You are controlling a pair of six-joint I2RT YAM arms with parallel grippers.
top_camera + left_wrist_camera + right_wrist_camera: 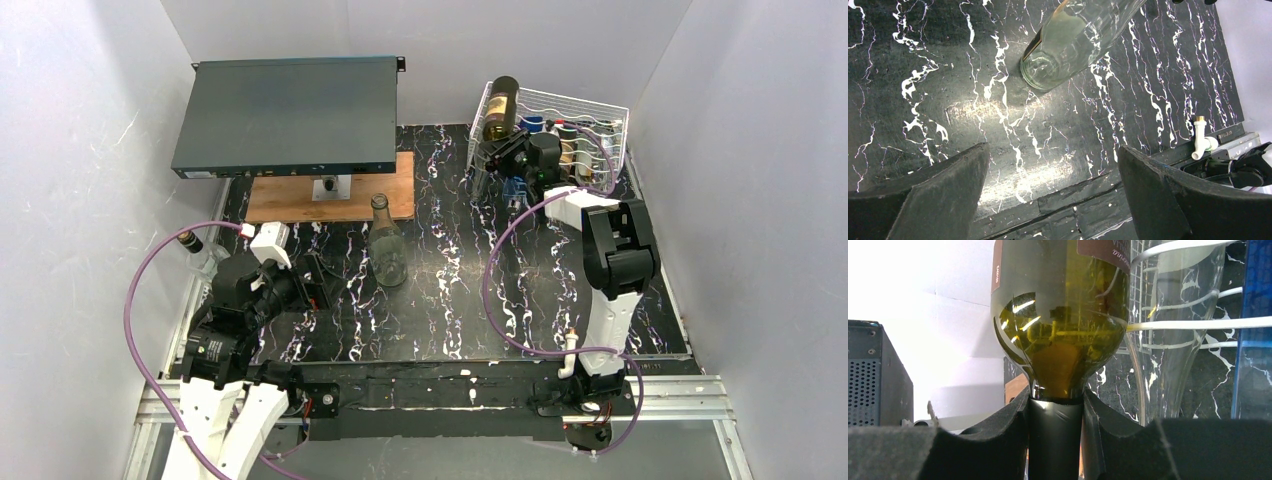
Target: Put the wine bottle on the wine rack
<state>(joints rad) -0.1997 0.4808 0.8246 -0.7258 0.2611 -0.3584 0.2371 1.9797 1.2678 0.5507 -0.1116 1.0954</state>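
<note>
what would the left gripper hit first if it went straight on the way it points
Probably the black marbled tabletop: the open left gripper angles down at it. The clear glass bottle sits just beyond and could come first if the path is shallower; depth is unclear.

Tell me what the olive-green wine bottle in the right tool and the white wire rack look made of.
Olive-green glass wine bottle: glossy, translucent glass; highlights glint on it and shapes show through. White wire wine rack: thin bent wire, likely metal with a smooth white coating; the coating type is unclear.
</note>
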